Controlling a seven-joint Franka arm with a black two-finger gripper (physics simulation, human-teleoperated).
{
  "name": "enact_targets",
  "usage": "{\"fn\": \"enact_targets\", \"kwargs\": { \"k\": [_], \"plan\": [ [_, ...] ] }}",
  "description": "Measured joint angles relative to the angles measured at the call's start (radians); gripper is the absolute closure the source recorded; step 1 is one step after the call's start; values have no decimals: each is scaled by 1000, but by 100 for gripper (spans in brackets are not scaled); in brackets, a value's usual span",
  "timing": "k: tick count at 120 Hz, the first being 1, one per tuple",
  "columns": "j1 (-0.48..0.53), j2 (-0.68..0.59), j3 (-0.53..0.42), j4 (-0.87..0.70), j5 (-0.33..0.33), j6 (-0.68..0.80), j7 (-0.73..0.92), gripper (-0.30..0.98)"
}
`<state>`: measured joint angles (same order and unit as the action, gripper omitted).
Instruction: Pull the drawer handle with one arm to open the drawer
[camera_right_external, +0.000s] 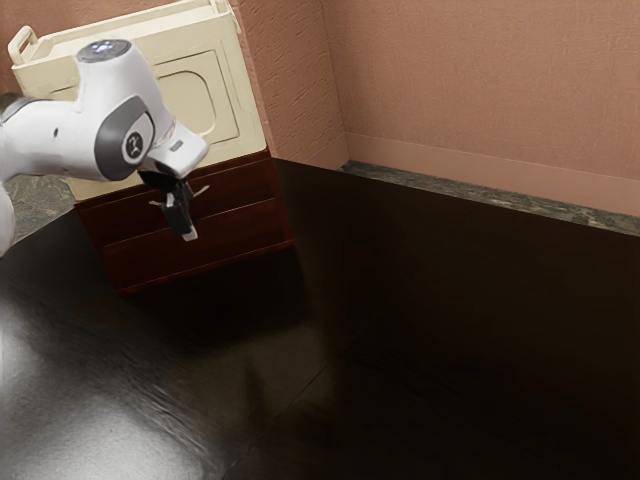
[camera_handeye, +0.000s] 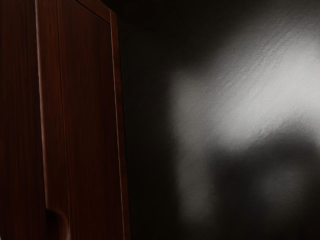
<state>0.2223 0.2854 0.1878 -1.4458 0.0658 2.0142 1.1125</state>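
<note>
Maybe the pincer (camera_right_external: 187, 228) will slip off, because it is right by the thin handle (camera_right_external: 203, 190) and may not have a good hold. I cannot tell if it is apart, together or clamped on it. The handle is on the front of the top drawer (camera_right_external: 250, 182). A crooked pull could make the drawer stick or drag the red chest (camera_right_external: 215, 247) over the dark worktop (camera_right_external: 450, 330). A hard tug could shake the big cream box (camera_right_external: 225, 90) on top. Behind is a pink wall (camera_right_external: 480, 90).
</note>
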Motion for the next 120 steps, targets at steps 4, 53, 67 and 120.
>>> {"fn": "enact_targets", "kwargs": {
  "k": [4, 53, 67, 120],
  "plan": [
    [-1, 6, 0, 7, 0, 4, 0, 0],
    [-8, 37, 14, 35, 10, 40, -12, 0],
    [-7, 43, 16, 35, 13, 46, -18, 0],
    [-14, 47, 36, 23, 13, 61, -36, 0]
  ]
}}
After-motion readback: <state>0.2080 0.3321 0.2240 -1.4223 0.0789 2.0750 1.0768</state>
